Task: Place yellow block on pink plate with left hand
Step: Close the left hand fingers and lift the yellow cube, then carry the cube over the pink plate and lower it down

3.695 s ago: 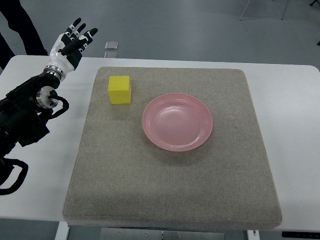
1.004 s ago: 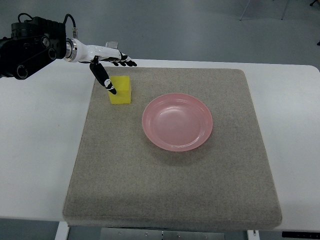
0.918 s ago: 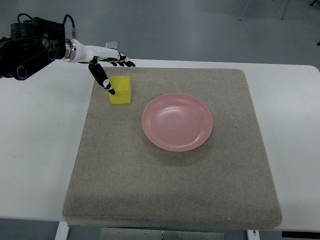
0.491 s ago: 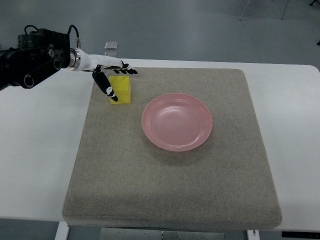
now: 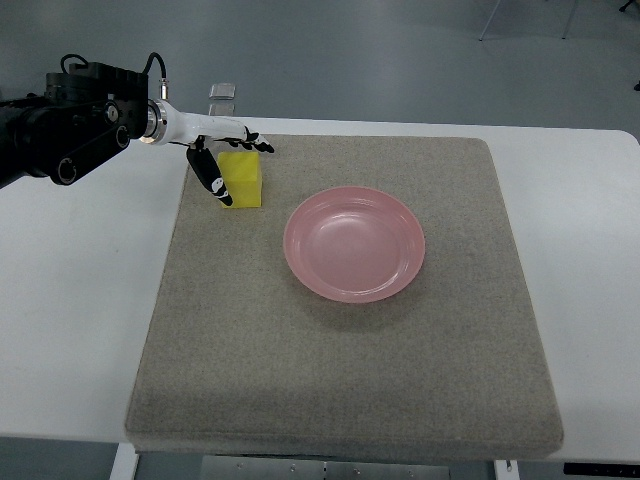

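The yellow block (image 5: 245, 184) rests on the grey mat near its far left corner, left of the pink plate (image 5: 292, 245), which holds nothing. My left hand (image 5: 241, 169) reaches in from the upper left and straddles the block. Its fingers (image 5: 255, 146) stretch along the block's far top edge, and the thumb (image 5: 213, 179) hangs down against the left face. The hand looks open, with no firm grip showing. The block sits flat on the mat. My right arm does not show.
The grey felt mat (image 5: 340, 350) covers most of the white table (image 5: 80, 300). A small metal clip (image 5: 223, 92) sits at the table's far edge, just behind the hand.
The left arm swung from a raised pose at the far left over to the block, and in the last second it settled lower and closer around it. Block and plate have not moved.
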